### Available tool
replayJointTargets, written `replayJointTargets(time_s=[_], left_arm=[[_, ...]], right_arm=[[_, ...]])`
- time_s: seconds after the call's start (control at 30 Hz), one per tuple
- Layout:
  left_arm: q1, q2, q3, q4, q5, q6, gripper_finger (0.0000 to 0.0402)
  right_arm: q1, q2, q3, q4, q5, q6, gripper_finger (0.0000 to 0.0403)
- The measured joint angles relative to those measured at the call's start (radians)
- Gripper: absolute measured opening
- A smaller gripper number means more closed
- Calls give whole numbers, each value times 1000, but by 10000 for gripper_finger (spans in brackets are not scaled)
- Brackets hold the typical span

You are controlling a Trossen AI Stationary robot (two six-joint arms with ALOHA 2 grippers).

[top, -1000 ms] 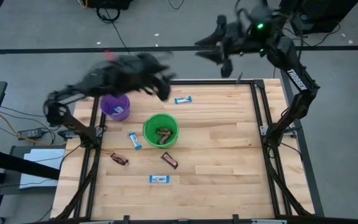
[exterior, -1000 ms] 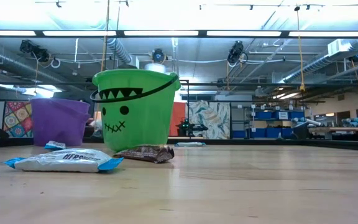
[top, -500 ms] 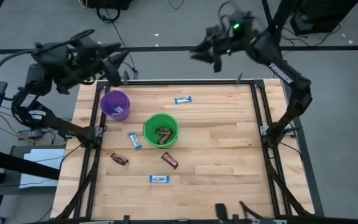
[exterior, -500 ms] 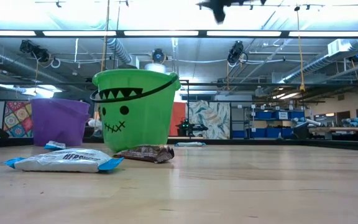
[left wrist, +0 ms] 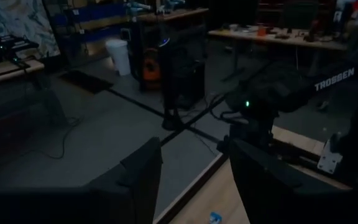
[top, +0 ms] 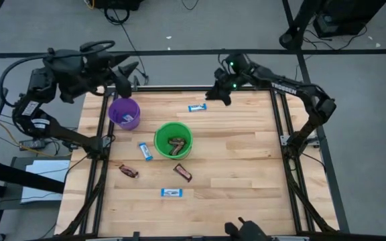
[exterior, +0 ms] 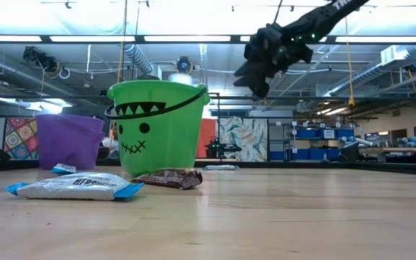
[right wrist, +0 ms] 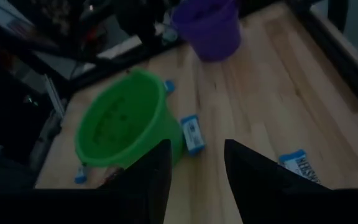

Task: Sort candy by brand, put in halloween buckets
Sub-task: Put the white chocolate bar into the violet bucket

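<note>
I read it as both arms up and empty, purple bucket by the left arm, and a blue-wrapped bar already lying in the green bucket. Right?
Not quite. The high view shows the bar inside the green bucket is a dark brown one, not blue. The rest holds: the left gripper and right gripper are raised with open, empty fingers, and the purple bucket sits on the left arm's side.

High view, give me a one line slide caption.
Both open grippers, left and right, hover at the table's far edge; green bucket holds brown candy.
</note>
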Motion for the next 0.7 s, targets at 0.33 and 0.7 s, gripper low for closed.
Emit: replayJointTargets(time_s=[0.33, 0.7], left_arm=[[0, 42, 0, -9, 0, 0, 193], [1, 64, 0, -7, -40, 4, 193]], right_arm=[[30, -1, -59, 41, 59, -9, 160], [196, -2, -14, -12, 348, -386, 160]])
